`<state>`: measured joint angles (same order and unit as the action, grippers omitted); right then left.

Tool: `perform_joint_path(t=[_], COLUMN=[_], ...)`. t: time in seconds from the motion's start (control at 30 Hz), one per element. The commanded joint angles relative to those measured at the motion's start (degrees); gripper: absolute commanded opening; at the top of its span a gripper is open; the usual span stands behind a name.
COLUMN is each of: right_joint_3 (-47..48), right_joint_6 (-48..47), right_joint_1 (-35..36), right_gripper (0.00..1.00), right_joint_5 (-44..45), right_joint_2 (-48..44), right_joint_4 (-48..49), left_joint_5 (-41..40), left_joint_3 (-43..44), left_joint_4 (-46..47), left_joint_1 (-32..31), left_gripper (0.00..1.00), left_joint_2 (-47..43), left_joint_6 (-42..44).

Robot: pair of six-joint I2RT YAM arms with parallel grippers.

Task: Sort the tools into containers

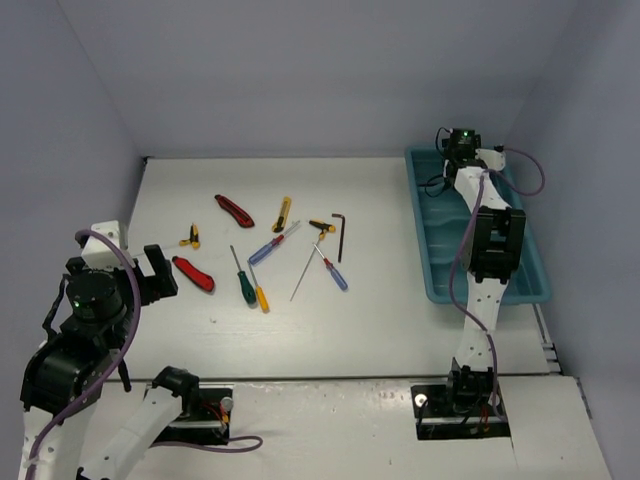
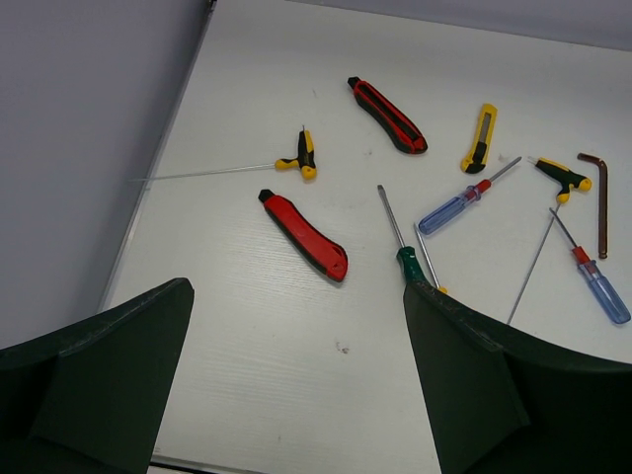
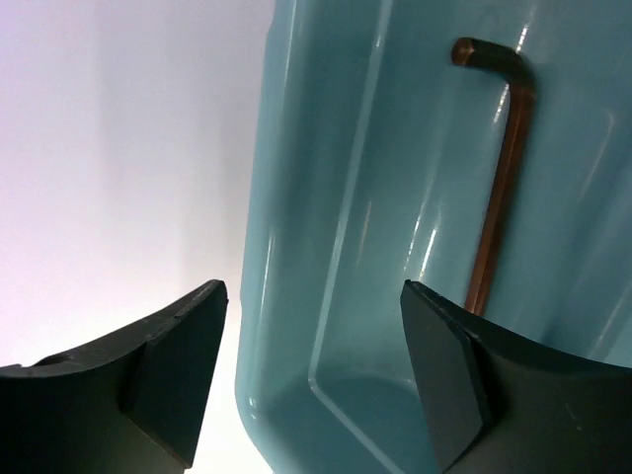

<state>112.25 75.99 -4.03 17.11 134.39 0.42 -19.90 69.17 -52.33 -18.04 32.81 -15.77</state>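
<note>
Teal plastic makes up the long tray (image 1: 432,250) on the right side of the table (image 1: 330,320). The right claw (image 3: 311,306) hangs over the far end of the tray. Its two fingers are apart and nothing is between them. One brown hex key (image 3: 504,168) lies flat on the floor of that end box. So one tool looks sorted, and the others are not.

The others lie spread out on the table, well apart from the tray. The left claw (image 2: 296,296) hangs over the near left part of the table, with its fingers wide apart and holding nothing. Nearest to it is a red knife (image 2: 303,235). Past that are another red knife (image 2: 387,115), a yellow knife (image 2: 479,138), a blue screwdriver (image 2: 459,202) and a second hex key (image 2: 597,197).

What could go wrong? The red knife is flat and smooth. If the claw comes down a bit off, a finger may push it and make it slide or spin away. The green screwdriver (image 2: 404,263) lies just beside a yellow-handled screwdriver (image 1: 260,298), so the claw might pinch both or knock one. The tray is far from the left arm, so a tool held too loosely may drop on the way. The right claw is close to the tray wall and could bump it.
</note>
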Motion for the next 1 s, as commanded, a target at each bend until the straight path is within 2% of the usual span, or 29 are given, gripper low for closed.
perform_joint_path(t=[0.0,0.1,0.23,0.3,0.5,0.7,0.97], right_joint_3=[3.3,4.9,1.9,-3.5,-16.2,-26.0,-28.1], right_joint_6=[-4.4,-12.4,-26.4,-35.9,-48.4,-49.1,-44.2], right_joint_1=[0.2,1.1,4.9,7.9,21.3,31.4,40.1], right_gripper=[0.69,0.66,0.55,0.53,0.54,0.54,0.54], right_joint_5=[-0.1,-2.2,-5.1,-4.8,0.1,3.9,5.3], right_joint_2=[-3.3,-5.9,-14.0,-20.2,-31.4,-31.1,-22.2], right_joint_4=[3.9,4.0,3.9,3.7,-0.4,-7.3,-12.4], left_joint_5=[0.3,0.4,0.4,0.3,-0.9,0.5,3.2], left_joint_3=[1.3,1.9,2.2,1.9,1.8,2.0,0.7], left_joint_4=[2.1,2.1,2.1,2.1,2.1,2.1,2.1], left_joint_1=[-0.2,-0.2,-0.2,-0.2,-0.2,-0.3,-0.4], left_gripper=[0.86,0.86,0.86,0.86,0.86,0.85,0.86], left_joint_2=[-0.1,-0.5,-0.8,-0.7,0.2,1.6,0.6], left_joint_6=[0.9,0.9,0.5,0.5,1.3,1.2,-0.1])
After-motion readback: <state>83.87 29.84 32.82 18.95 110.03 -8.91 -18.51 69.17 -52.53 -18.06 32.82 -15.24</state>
